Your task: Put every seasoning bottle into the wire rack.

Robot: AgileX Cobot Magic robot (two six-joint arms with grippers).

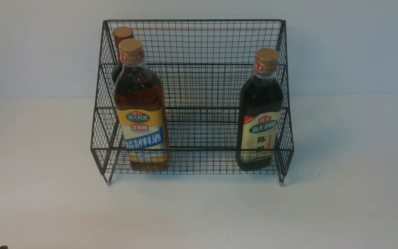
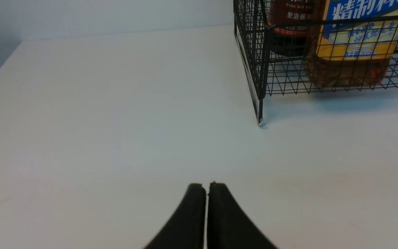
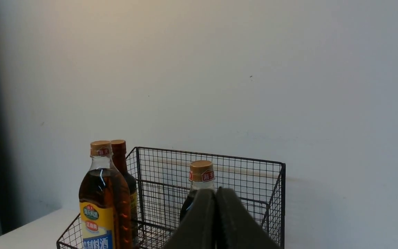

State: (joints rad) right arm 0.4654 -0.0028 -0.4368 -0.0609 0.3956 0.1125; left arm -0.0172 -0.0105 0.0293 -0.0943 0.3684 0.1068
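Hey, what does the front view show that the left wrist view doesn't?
Only the front view shows the near-black bottle on the right of the lower tier, every cap, and the whole wire rack. Only the left wrist view shows the left gripper, shut and empty above the table. Both show the amber bottle in the rack with the dark brown bottle behind it.

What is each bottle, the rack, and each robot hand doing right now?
amber bottle: upright, lower tier, cap on.
slim dark brown bottle: upright behind it, cap on.
near-black bottle: upright, lower tier, cap on.
wire rack: standing on its feet.
left gripper: shut, empty.
right gripper: shut, empty.
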